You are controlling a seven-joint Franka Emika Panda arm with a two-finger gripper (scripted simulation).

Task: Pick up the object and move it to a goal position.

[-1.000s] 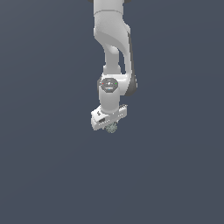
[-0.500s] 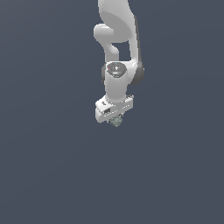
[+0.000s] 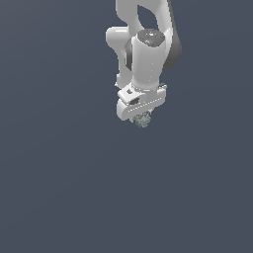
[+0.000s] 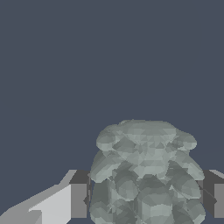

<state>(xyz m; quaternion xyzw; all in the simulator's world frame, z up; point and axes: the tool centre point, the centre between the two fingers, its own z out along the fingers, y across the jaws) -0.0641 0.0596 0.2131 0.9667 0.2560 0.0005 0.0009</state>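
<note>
Holding: fingers (image 4: 78, 199) clamped on the object (image 3: 143, 119) from both sides; dark pads touching it in the wrist view
Object: bumpy, speckled grey-green lump (image 4: 146, 175); pokes out just below the white gripper (image 3: 142, 116)
Arm: white; descends from the exterior view's upper edge
Backdrop: plain dark blue-grey

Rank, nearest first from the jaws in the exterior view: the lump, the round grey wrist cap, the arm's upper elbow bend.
1. The lump: between the jaws of the gripper, poking out below the hand.
2. The round grey wrist cap: above the hand, atop the white link.
3. The upper elbow bend: at the frame's top edge, farthest.
</note>
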